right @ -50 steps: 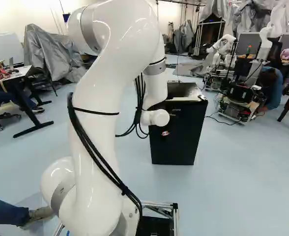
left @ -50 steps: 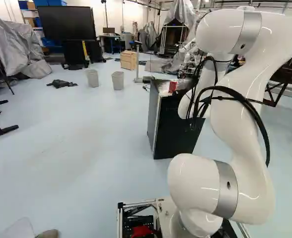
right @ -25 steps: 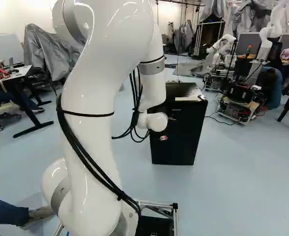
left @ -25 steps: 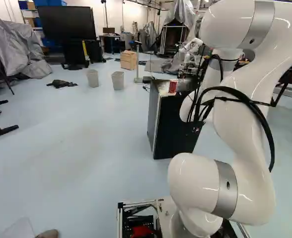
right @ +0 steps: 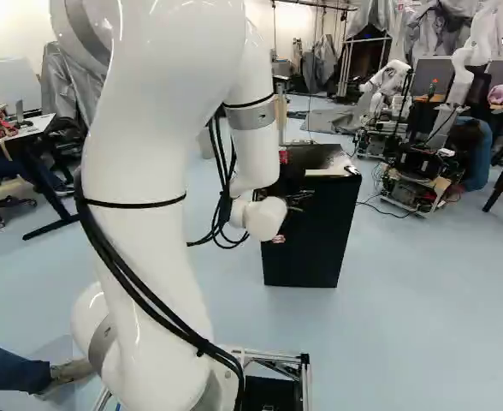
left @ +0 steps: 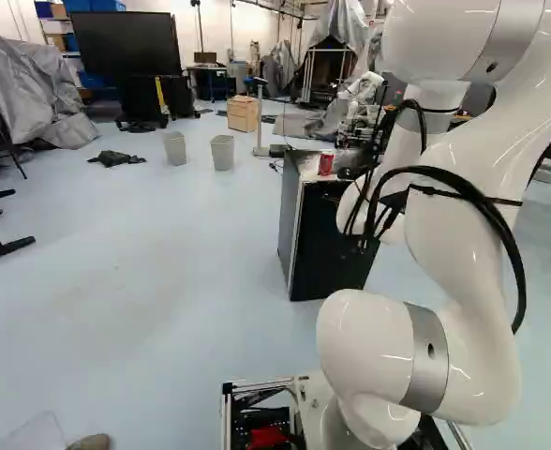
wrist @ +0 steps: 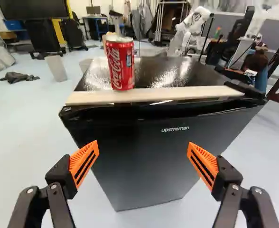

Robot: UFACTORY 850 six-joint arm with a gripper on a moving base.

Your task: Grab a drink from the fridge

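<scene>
white metal first: my arm (left: 458, 216) climbs from its joint at the foot of both base views, black cables (left: 486, 220) looping along it, and out at its end come my fingers (right: 299, 200). and they are wide apart, folks, orange pads (wrist: 85, 162) facing each other across open air, nothing clamped between them! straight ahead, filling the gap as the wrist view has it, is the black front of the fridge (wrist: 144, 166), door closed. up over its front edge runs a pale strip (wrist: 177, 93), and there's the drink: a red can (wrist: 121, 66), upright on top of the fridge at that strip, ahead of my fingers and higher than they are, not touching either one. the fridge top (wrist: 177, 71) shines dark behind it. farther out, in the left base view, two pale bins (left: 222, 154) stand side by side on the floor, a dark crumpled cloth (left: 118, 158) lying near them. beyond those, a wooden box (left: 243, 114), and a big black screen (left: 127, 42) off to the left. over at the right of the right base view, another robot (right: 392, 79) stands past the fridge.
</scene>
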